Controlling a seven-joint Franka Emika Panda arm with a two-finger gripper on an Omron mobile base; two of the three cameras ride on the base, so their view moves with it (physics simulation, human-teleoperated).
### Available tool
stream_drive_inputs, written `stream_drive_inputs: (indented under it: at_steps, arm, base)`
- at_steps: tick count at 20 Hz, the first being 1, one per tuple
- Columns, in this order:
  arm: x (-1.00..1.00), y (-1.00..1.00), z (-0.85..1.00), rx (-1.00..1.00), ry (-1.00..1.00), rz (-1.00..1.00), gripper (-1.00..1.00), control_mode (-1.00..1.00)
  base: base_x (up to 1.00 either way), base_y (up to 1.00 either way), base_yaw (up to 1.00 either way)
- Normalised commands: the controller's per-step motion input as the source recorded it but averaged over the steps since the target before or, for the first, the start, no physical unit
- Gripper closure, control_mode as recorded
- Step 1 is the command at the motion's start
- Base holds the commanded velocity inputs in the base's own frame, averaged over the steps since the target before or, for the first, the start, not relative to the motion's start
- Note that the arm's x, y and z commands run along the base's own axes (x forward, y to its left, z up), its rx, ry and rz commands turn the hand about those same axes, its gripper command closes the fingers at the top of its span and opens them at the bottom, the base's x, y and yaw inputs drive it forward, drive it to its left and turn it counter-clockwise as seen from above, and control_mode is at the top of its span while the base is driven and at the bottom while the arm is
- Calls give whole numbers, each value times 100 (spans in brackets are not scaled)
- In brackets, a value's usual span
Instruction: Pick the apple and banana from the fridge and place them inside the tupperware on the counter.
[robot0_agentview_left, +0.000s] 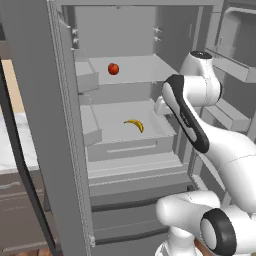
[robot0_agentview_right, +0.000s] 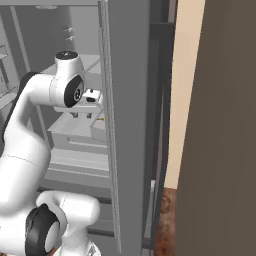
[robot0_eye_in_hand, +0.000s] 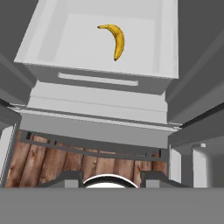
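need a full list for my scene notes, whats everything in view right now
apple: 1, red, on the upper fridge shelf
banana: 1, yellow with dark tips, lying in the pale drawer tray one level below the apple
fridge: 1, grey, doors open, pale inner shelves and door bins
counter: 1, white marble-patterned, left of the fridge over dark cabinets
floor: brown wood planks, below the fridge front
arm: 1, white with dark joints, reaching toward the fridge interior
claw: 1, dark tips, nothing between them, well short of the banana
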Motion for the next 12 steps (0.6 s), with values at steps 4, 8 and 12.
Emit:
stream_drive_inputs:
  at_steps: [4, 8, 12]
  arm:
    - [0, 0, -1, 0, 0, 0, -100, -100]
    - [0, 0, 0, 0, 0, 0, -100, -100]
    - [0, 0, 0, 0, 0, 0, -100, 100]
  base:
    - [0, 0, 0]
    - [0, 0, 0]
    - [11, 12, -7]
